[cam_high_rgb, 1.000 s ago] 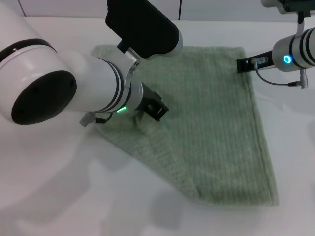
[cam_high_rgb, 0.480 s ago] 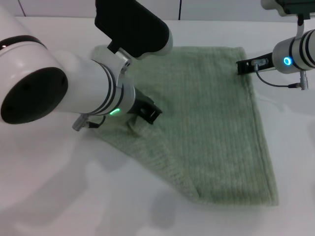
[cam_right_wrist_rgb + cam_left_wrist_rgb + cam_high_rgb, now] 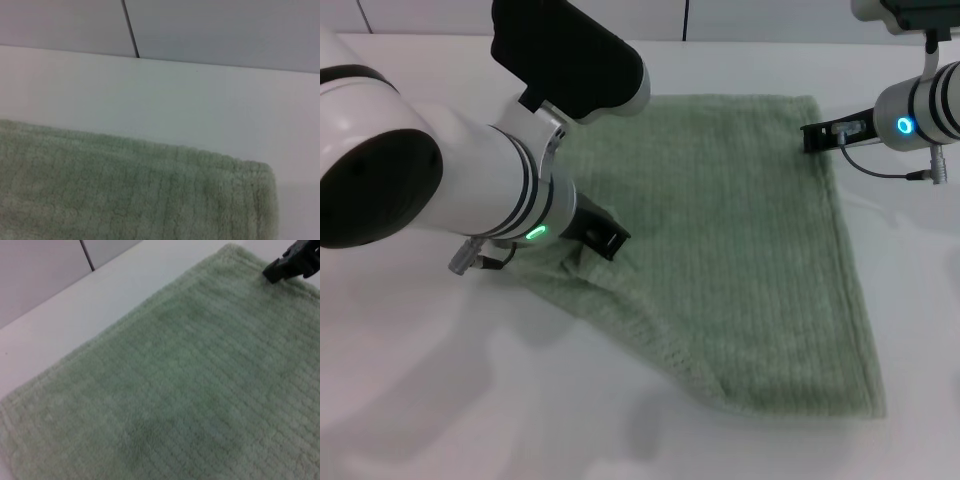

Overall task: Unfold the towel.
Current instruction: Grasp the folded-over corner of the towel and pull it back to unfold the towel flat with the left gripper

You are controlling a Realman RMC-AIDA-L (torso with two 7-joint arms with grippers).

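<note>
The pale sage-green towel (image 3: 740, 250) lies on the white table, narrowing toward its near right corner. My left gripper (image 3: 603, 238) is at the towel's left edge, shut on a bunched pinch of cloth (image 3: 580, 265) that puckers below it. My right gripper (image 3: 812, 137) sits at the towel's far right corner, shut on the hem. It also shows in the left wrist view (image 3: 292, 262) as a dark tip on that corner. The left wrist view shows the ribbed towel (image 3: 190, 390) close below. The right wrist view shows the towel's corner (image 3: 150, 195).
The white table (image 3: 470, 400) surrounds the towel, with bare surface at the front and left. A grey wall with a dark seam (image 3: 686, 20) runs along the table's back edge. My large left arm (image 3: 430, 190) covers the towel's far left part.
My left gripper has moved left and a little nearer, dragging the pinched cloth with it. The towel's left edge has shifted left. The right gripper has stayed put.
</note>
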